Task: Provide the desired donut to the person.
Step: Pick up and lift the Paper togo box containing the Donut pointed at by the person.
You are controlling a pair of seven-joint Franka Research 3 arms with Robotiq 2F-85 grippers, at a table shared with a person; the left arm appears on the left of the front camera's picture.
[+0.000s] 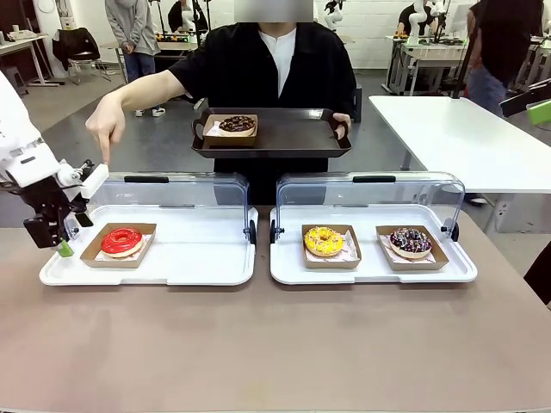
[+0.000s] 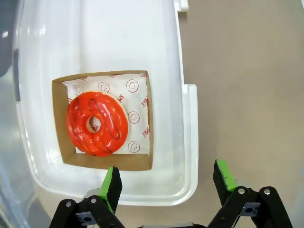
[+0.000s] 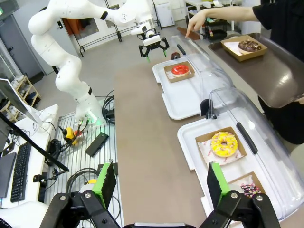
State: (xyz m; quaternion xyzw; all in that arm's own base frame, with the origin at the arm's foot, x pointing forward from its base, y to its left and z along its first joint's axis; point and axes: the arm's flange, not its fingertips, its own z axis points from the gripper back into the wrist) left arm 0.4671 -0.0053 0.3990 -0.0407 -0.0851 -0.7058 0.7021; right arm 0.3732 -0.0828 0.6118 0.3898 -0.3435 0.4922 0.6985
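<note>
The person (image 1: pixel 267 64) across the counter (image 1: pixel 258 344) points a hand (image 1: pixel 108 129) down just behind the red donut (image 1: pixel 121 242), which sits in its card box on a white tray (image 1: pixel 202 258). The left claw (image 2: pixel 167 179) hangs wide open just left of the red donut, straddling the tray's edge. The right claw (image 3: pixel 160 178) is wide too, well off to its right. Right of the red donut lie a yellow one (image 1: pixel 324 241) and, I think, a sprinkled dark one (image 1: pixel 411 242).
</note>
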